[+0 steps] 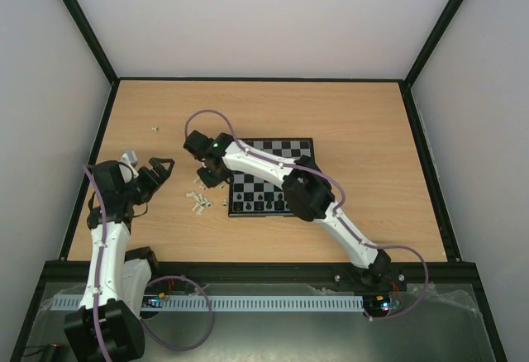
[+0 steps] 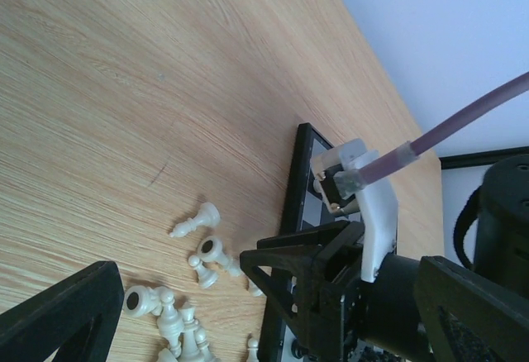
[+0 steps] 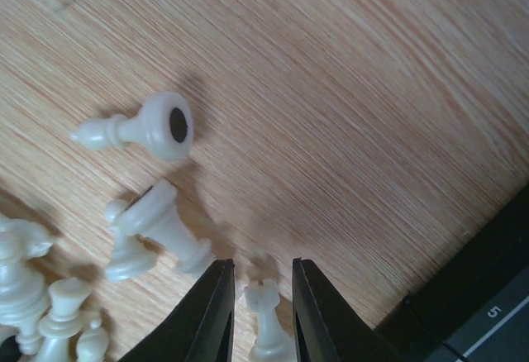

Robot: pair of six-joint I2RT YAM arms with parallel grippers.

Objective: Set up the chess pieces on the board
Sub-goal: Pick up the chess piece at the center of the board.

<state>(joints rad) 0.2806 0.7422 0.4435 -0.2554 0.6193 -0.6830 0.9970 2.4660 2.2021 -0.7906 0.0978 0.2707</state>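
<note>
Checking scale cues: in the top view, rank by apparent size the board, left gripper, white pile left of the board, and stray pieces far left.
1. board
2. left gripper
3. white pile
4. stray pieces
Gripper versus pile is unsure: the gripper sits nearer the camera.

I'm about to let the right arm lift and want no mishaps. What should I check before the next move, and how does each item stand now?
1. Cream piece centred in the right gripper: ok.
2. Grip actually closed on that piece: cannot tell.
3. Toppled piece clear of the gripper's fingers: not ok, its top lies right beside one.
4. Left gripper open, empty and off the board: ok.
5. Target square free: cannot tell, the right arm covers much of the board.
</note>
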